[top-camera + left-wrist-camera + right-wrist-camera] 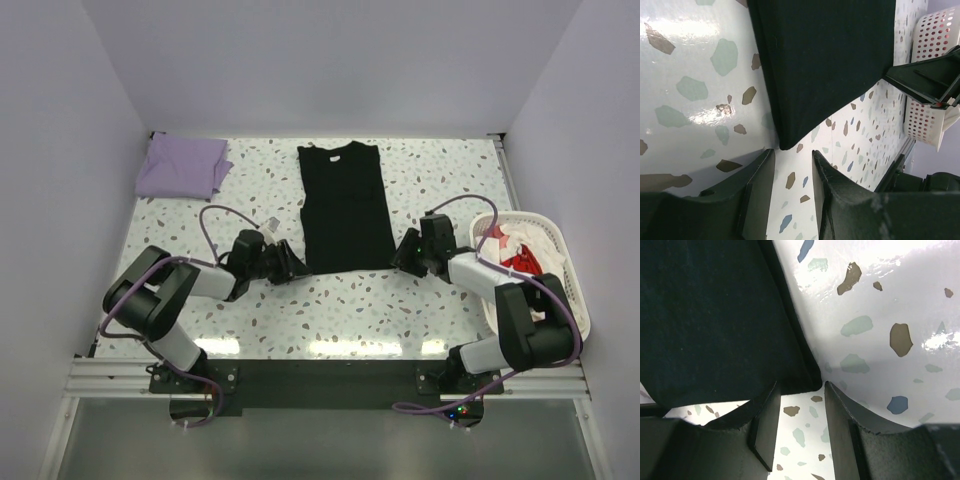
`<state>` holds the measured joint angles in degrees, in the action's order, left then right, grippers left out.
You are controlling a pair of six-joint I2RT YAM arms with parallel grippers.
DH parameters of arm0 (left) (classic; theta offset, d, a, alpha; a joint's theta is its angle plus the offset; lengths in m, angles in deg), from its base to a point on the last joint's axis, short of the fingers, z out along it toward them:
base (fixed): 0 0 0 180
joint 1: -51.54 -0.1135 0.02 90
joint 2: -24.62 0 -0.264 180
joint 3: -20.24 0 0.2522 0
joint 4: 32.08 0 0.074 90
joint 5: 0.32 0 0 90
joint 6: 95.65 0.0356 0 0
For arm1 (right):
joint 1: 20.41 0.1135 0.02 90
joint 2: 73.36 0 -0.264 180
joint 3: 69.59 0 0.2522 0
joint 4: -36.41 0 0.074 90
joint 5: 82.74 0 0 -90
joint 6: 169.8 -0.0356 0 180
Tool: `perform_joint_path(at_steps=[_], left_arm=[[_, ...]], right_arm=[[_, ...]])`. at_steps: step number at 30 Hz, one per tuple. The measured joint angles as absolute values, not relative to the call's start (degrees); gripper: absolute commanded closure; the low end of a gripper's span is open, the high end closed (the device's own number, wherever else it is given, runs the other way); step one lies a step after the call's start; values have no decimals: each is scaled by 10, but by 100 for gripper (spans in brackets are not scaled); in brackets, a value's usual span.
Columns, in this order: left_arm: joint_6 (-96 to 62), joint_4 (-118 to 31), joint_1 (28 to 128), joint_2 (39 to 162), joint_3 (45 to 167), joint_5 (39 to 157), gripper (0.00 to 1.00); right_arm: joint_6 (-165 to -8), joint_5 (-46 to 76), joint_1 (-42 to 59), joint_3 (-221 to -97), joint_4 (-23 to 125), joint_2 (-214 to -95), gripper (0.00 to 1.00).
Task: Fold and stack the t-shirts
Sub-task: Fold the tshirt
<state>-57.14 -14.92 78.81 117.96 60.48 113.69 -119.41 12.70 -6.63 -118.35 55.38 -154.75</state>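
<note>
The black t-shirt (pixel 344 205) lies flat in the table's middle, folded into a long strip, neck at the far end. The pale lavender t-shirt (pixel 182 166) lies folded at the far left corner. My left gripper (pixel 297 268) is open and empty at the black shirt's near left corner (pixel 790 142), the corner just beyond its fingertips. My right gripper (pixel 402 262) is open and empty at the shirt's near right corner (pixel 805 380), its fingertips just short of the hem.
A white plastic basket (pixel 563 262) with white and red garments (pixel 515 250) stands at the right edge, beside my right arm; it also shows in the left wrist view (pixel 932 75). A small white part is fixed to my left gripper.
</note>
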Motion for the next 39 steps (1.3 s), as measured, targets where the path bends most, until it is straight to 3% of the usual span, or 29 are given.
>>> perform_joint_path(at_steps=[13, 15, 23, 30, 39], left_arm=[[-589, -109, 806, 1205, 606, 1124, 67], [-591, -110, 812, 1207, 608, 1119, 69], [-604, -122, 823, 1212, 612, 1098, 100], [-605, -180, 828, 1158, 596, 1071, 100], [-604, -248, 848, 978, 507, 1047, 100]], right_arm=[[-1208, 124, -66, -1171, 515, -1552, 61], [-1209, 124, -66, -1168, 509, -1552, 68], [-1211, 124, -67, -1160, 506, -1552, 96], [-1207, 148, -66, -1142, 525, -1512, 100], [-1205, 229, -64, -1063, 577, -1330, 100]])
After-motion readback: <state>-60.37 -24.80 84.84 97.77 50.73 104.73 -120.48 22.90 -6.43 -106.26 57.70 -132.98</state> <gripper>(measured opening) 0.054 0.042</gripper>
